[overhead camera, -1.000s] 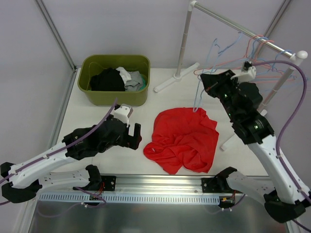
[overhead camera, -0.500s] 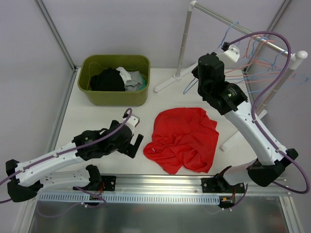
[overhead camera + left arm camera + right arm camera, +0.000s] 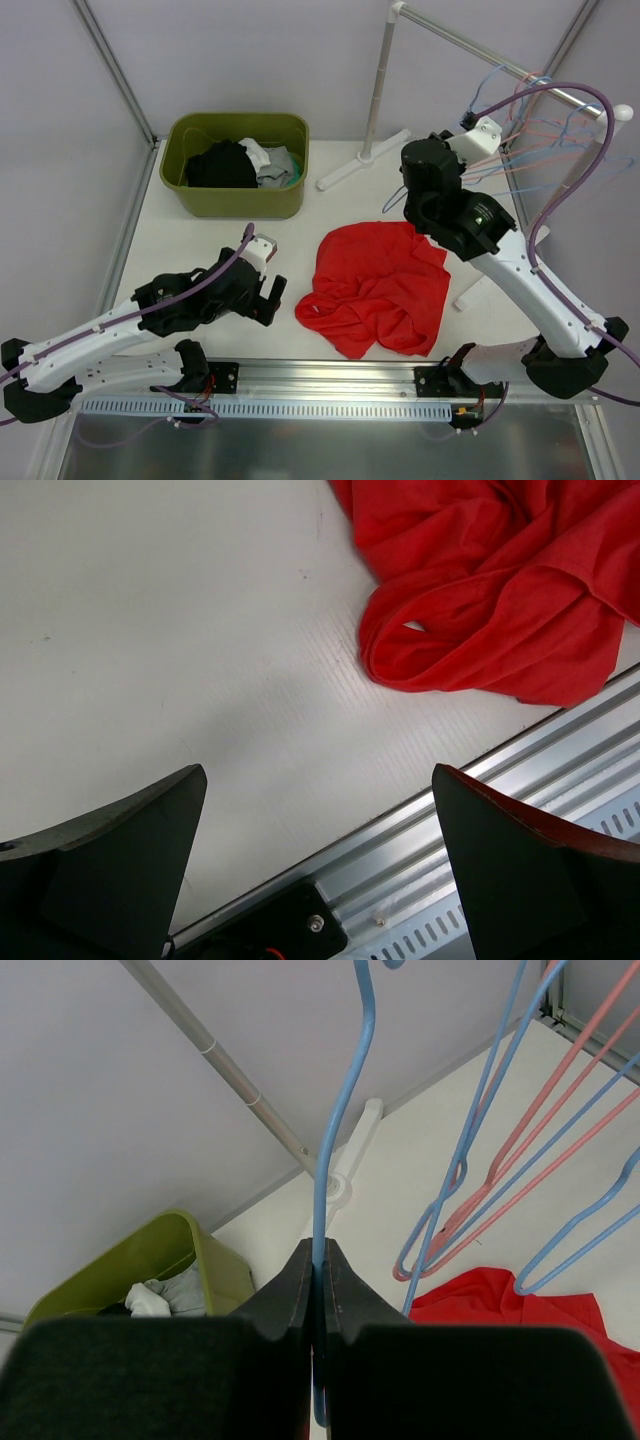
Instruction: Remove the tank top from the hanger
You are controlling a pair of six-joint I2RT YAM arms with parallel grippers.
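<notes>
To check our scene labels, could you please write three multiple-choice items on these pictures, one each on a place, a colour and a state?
1. Where is the crumpled red fabric tank top?
A) hung up
B) heaped on the white table
C) draped over an arm

2. What colour is the thin wire hanger in the right claw?
A) blue
B) pink
C) black

3. How is the left claw?
A) shut on fabric
B) open and empty
C) shut on wire

Answers: B, the top view shows it lying on the tabletop; A, blue wire runs up from the shut claw; B, its two sides stand wide apart over bare table.
</notes>
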